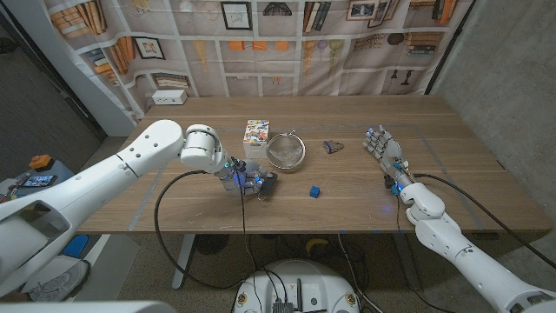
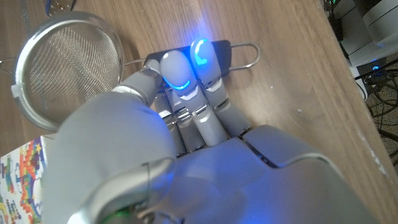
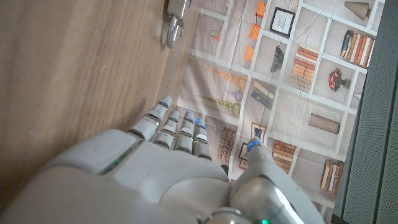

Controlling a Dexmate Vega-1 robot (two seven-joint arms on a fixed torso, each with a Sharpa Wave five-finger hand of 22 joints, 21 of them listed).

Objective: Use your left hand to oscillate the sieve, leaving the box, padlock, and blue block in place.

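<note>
The metal sieve point(image 1: 286, 150) sits on the table's middle, its black handle pointing toward the near edge. My left hand point(image 1: 246, 176) is at that handle; in the left wrist view its fingers point(image 2: 186, 81) lie close together over the black handle point(image 2: 217, 53), beside the mesh bowl point(image 2: 68, 62). The colourful box point(image 1: 255, 133) stands just left of the sieve. The padlock point(image 1: 333, 146) lies to the sieve's right, and the blue block point(image 1: 314, 191) sits nearer the front. My right hand point(image 1: 383, 148) stands further right, fingers apart, holding nothing.
A white device point(image 1: 170, 97) sits at the table's far left corner. A curtain printed with bookshelves hangs behind the table. In the right wrist view the padlock point(image 3: 174, 18) lies ahead of my right hand point(image 3: 168, 162). The box's corner point(image 2: 18, 180) appears in the left wrist view.
</note>
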